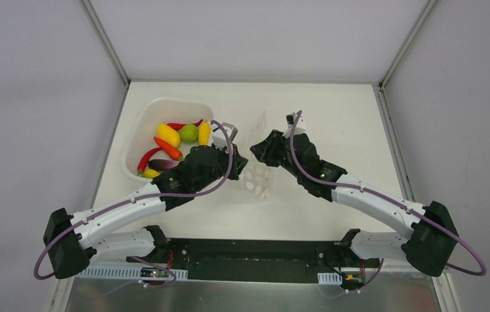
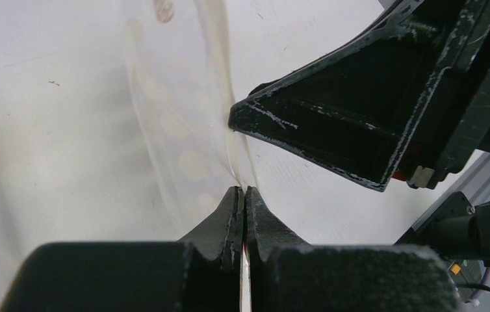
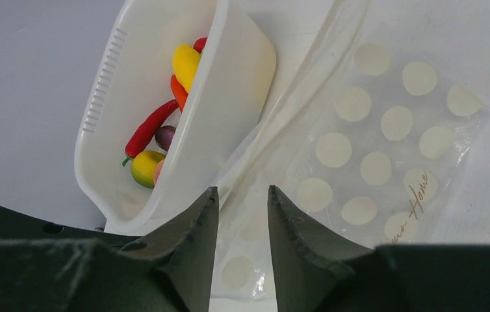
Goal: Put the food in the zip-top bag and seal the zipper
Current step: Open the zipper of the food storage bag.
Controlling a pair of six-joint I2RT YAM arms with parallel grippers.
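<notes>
The zip-top bag, clear with white dots, lies right of the tub, its near edge lifted. My left gripper is shut on a thick edge strip of the bag; in the top view the left gripper sits at the bag's left side. My right gripper is open, its fingers on either side of the bag's raised edge; in the top view it faces the left gripper closely. The food, yellow, green, orange, red and purple pieces, lies in the tub.
The white oval tub stands at the left of the table, beside the bag; its wall is clear of the bag's film. My right gripper's black finger shows just above the left jaws. White walls ring the table.
</notes>
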